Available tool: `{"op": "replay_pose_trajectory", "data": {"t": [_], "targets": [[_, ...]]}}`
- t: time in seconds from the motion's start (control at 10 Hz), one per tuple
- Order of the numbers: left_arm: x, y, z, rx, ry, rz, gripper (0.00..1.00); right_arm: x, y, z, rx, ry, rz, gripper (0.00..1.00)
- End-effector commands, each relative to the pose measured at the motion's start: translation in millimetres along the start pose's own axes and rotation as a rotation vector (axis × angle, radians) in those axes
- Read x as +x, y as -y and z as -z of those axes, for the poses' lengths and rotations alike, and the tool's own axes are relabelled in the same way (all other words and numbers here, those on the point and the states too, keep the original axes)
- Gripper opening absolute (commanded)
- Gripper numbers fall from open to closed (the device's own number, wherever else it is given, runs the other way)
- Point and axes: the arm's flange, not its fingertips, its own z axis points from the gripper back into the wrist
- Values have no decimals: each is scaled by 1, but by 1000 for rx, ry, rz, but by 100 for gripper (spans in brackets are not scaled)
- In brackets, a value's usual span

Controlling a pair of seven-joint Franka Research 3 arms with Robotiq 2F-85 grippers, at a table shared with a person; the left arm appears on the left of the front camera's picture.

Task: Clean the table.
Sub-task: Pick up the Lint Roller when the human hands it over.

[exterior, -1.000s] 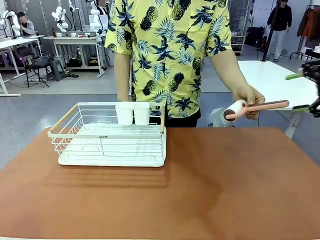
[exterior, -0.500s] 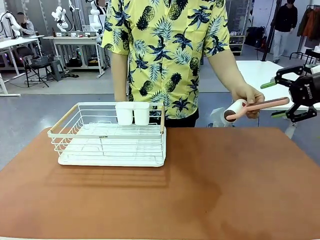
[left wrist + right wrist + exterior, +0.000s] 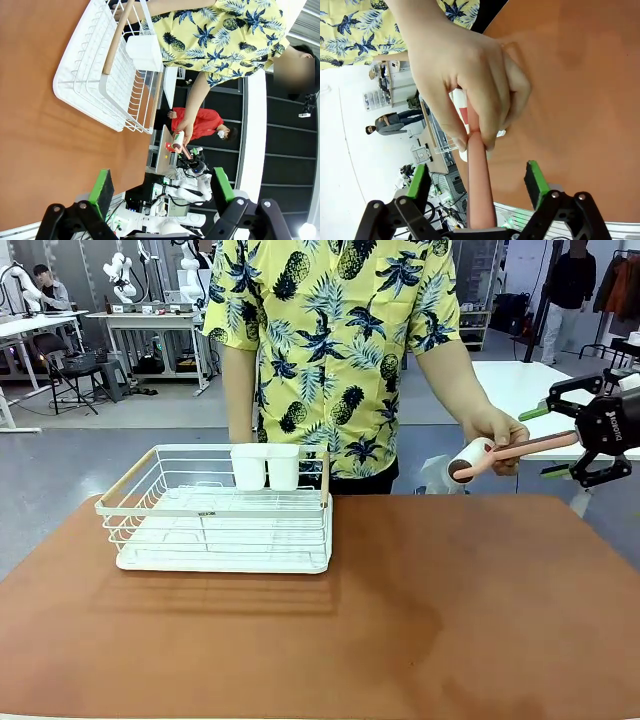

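We read the table (image 3: 420,630) top as smooth, matt, reddish-brown, with a faint sheen mid-frame. Left of centre, the dish rack (image 3: 215,525) is white coated wire with bare wood handles (image 3: 127,480) and two smooth white plastic cups (image 3: 265,467). At right, the lint roller (image 3: 540,446) has a matt pink plastic handle and a white paper roll. The person's shirt (image 3: 335,340) is printed cloth.

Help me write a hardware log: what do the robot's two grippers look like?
Both are alike: the left gripper and right gripper have black, angular linkage bodies with round silver pivot pins, and two fingers each, faced in bright green. The right one's body carries white Robotiq lettering, seen from the front.
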Motion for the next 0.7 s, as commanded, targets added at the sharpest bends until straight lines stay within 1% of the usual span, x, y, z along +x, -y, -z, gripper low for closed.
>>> {"op": "replay_pose_trajectory", "data": {"t": [0.0, 0.1, 0.2, 0.3, 0.4, 0.5, 0.6], "targets": [[-2, -1, -3, -14, -7, 8, 100, -15, 8, -1, 13, 19, -26, 80], [-2, -1, -3, -14, -7, 8, 100, -15, 9, -1, 11, 18, -28, 66], [-2, -1, -3, -14, -7, 8, 100, -15, 9, -2, 12, 18, -29, 61], [-2, -1, -3, -14, -7, 8, 100, -14, 10, -3, 16, 20, -30, 46], [-2, -1, -3, -14, -7, 8, 100, -14, 10, -5, 18, 22, -32, 41], [-2, -1, -3, -14, -7, 8, 100, -14, 10, -5, 19, 24, -33, 27], [-2, -1, -3, -14, -7, 8, 100, -14, 10, -5, 21, 25, -34, 21]]}}
